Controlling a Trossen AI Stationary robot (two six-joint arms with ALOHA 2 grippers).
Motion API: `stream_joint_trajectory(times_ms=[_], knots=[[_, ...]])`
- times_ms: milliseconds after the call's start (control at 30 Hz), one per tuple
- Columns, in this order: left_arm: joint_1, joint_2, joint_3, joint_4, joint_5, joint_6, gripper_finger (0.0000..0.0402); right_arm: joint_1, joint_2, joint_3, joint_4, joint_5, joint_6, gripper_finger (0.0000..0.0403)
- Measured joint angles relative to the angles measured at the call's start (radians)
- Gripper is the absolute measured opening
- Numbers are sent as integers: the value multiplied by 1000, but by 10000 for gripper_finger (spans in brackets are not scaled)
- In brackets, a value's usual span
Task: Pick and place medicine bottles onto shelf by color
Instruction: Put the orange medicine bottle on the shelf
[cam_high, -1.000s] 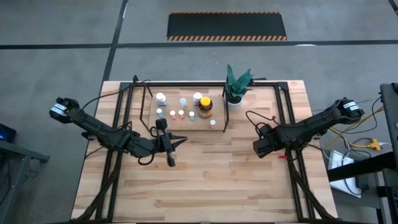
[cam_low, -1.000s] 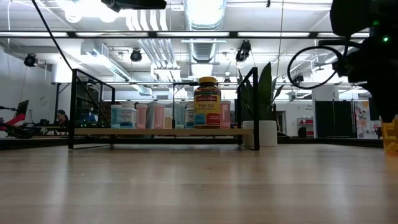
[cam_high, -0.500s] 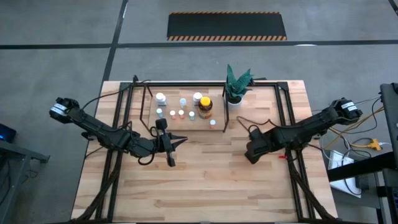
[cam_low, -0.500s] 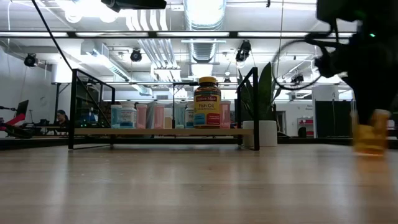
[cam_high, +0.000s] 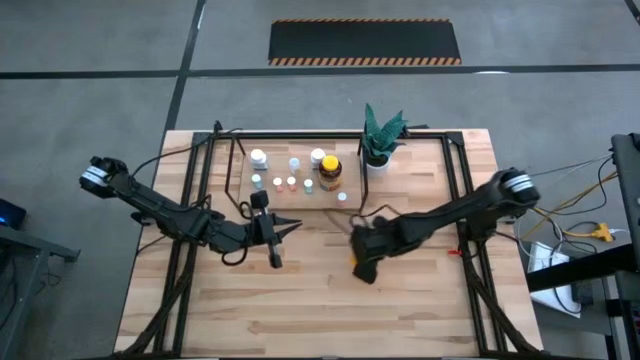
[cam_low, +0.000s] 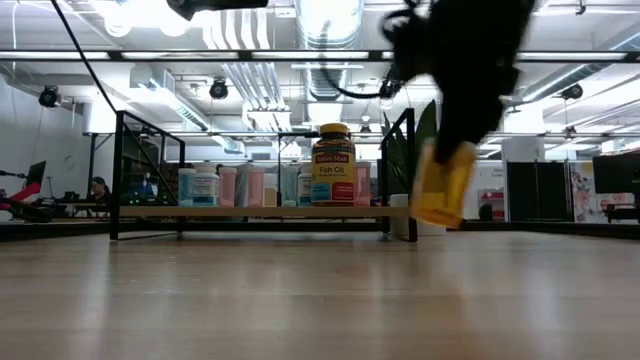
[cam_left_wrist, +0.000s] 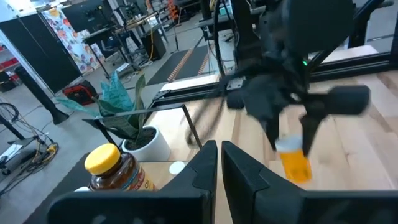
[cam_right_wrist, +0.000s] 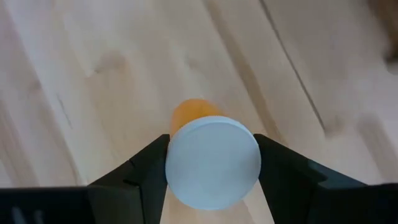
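My right gripper (cam_high: 362, 255) is over the middle of the table, in front of the shelf (cam_high: 300, 200), shut on an orange bottle with a white cap (cam_right_wrist: 213, 162). The bottle (cam_low: 440, 185) hangs tilted above the tabletop. The light-wood shelf (cam_low: 260, 212) with black bars carries several small bottles and the larger amber yellow-capped bottle (cam_high: 328, 172), standing upright on their bases. My left gripper (cam_high: 282, 232) waits, shut, just left of the table's centre, near the shelf's front edge; in its wrist view its fingers (cam_left_wrist: 219, 163) point at the right gripper. My right gripper pinches the orange bottle by its white cap (cam_right_wrist: 186, 180), one finger (cam_right_wrist: 146, 171) on each side of the cap. The fingers come from above, pointing down. The orange body (cam_left_wrist: 295, 163) hangs below them, tilted and lifted clear of the table.
A green spiky plant in a white pot (cam_high: 380, 138) stands at the shelf's right end. Black frame bars (cam_high: 462, 190) run along both sides of the table. Bare wood (cam_high: 330, 310) lies toward the near edge.
My right gripper has swept from the table's right side toward its left and slightly nearer, carrying the orange bottle clear of the tabletop. In the low view the bottle has crossed from the right edge to beside the shelf's right post.
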Motion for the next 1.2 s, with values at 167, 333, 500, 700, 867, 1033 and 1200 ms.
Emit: stream_joint_trajectory(times_ms=[167, 333, 500, 700, 867, 1033, 1200], knots=[[-15, -7, 2, 1, -1, 0, 6, -30, 189, 253, -108, 1, -272, 200], [-65, -7, 2, -2, 0, 0, 6, -57, 359, 460, -230, 2, -561, 200], [-123, -18, 2, -2, 0, 7, 6, -77, 473, 603, -298, 2, -647, 201], [-158, -27, 2, -1, -3, 9, 6, -95, 553, 707, -346, 2, -677, 202], [-162, -27, 2, -3, -4, 8, 6, -107, 568, 747, -357, -8, -689, 235], [-162, -27, 1, -2, -5, 7, 6, -109, 556, 772, -376, -8, -707, 281], [-162, -25, 0, -3, -5, 2, 6, -98, 487, 730, -378, 0, -705, 295]])
